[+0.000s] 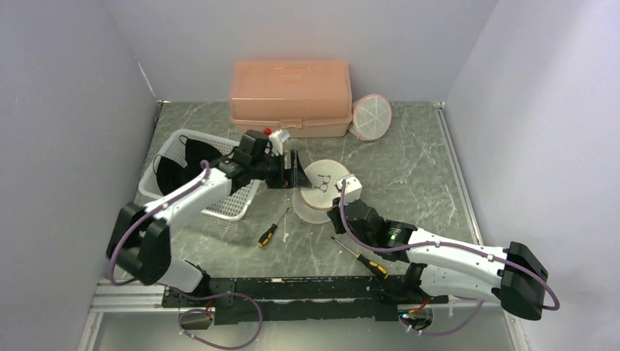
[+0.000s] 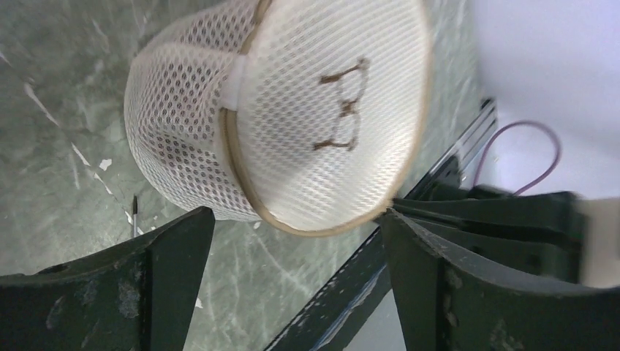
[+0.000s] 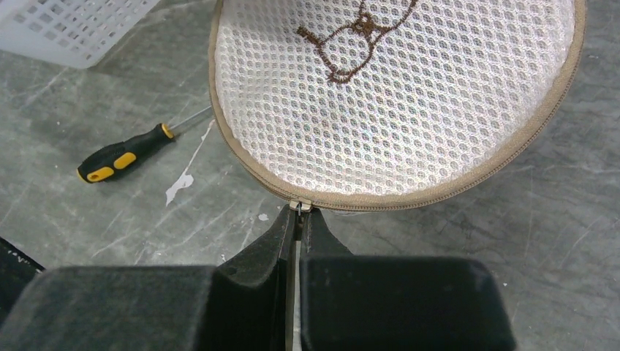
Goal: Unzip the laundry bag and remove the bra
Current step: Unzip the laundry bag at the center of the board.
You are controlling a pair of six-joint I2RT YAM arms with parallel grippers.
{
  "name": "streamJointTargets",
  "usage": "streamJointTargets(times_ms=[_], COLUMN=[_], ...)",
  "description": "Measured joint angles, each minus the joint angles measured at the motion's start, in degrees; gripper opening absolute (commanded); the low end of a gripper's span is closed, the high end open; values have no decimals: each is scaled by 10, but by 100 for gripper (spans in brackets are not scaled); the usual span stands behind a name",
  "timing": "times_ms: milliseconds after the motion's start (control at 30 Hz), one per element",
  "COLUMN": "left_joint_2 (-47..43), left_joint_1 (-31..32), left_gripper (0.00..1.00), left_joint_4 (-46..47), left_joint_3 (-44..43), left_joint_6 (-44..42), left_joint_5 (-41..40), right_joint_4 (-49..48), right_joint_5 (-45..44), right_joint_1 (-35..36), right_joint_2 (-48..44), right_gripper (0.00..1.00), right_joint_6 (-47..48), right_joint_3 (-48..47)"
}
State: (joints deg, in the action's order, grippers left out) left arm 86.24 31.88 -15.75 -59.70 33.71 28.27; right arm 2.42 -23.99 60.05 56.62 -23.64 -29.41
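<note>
Nearest: a yellow-and-black screwdriver (image 1: 363,258) lies on the counter (image 1: 417,168) before the right arm. A second screwdriver (image 1: 267,235) lies to its left.

Next, the right pincer (image 3: 298,216) is closed, pinching the zipper pull (image 3: 300,206) at the near rim of the laundry bag (image 3: 395,95). The zip is shut along the visible rim. The bag is round white mesh with brown embroidery on its face, and sits mid-counter.

At the bag's far-left side, the left pincer (image 2: 294,213) stands wide open and holds nothing.

At left, a white basket (image 1: 228,207) holds dark items.

Farthest: a pink box (image 1: 290,99).
</note>
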Motion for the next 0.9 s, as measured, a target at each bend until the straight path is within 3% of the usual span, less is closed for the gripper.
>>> streamJointTargets(times_ms=[133, 300, 567, 900], left_joint_2=[-82, -150, -132, -79], left_joint_1=[-4, 18, 145, 170], left_gripper=[86, 79, 63, 58], left_joint_4=[-2, 35, 150, 246], left_joint_3=[5, 77, 205, 207], left_joint_6=[54, 183, 401, 513], left_joint_5=[-38, -75, -167, -238], right_joint_4=[0, -12, -17, -18], right_joint_5=[0, 0, 0, 1], right_joint_1=[0, 0, 0, 0], right_joint_2=[-3, -5, 0, -2], right_gripper=[0, 0, 0, 0], right_joint_6=[0, -5, -10, -10], right_joint_3=[3, 6, 8, 8])
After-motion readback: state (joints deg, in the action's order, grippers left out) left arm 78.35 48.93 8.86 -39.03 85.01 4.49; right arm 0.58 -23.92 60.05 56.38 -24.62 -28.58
